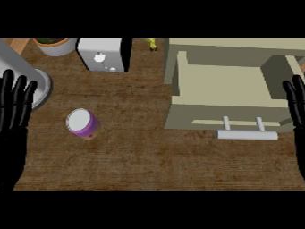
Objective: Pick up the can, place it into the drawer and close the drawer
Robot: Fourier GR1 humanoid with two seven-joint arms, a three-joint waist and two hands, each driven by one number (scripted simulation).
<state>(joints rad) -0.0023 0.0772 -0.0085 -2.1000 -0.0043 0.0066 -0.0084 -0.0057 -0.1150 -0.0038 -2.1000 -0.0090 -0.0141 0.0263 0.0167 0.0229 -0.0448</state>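
A brown counter (148, 165) fills most of the view from the robot's head. On it stands a small can (82, 124). The can has a white top and a purple side. It sits on the left part of the counter, a bit tilted in the view, and nothing touches it.

The left hand (6, 120) shows at the left edge. Its fingers are straight and point up, and they hold nothing. The can is near this hand but not touching it.

The right hand (304, 112) shows at the right edge. Its fingers are straight and point up too, and it holds nothing. It is just beside the drawer's right side.

The drawer (224, 87) is at the upper right. It is pale beige and it is pulled open, so the flat inside shows. There is nothing inside it. On its front is a grey handle (247, 133) that sticks out toward the robot. The can is well apart from the drawer, over to the left.

At the top there is a white box (102, 53) with a small knob. Left of it stands a pot (52, 46) with something green in it. A big shiny grey round thing (23, 71) sits at the far left, partly behind the left hand. A small yellow thing (151, 43) lies at the top, too small to tell what it is.
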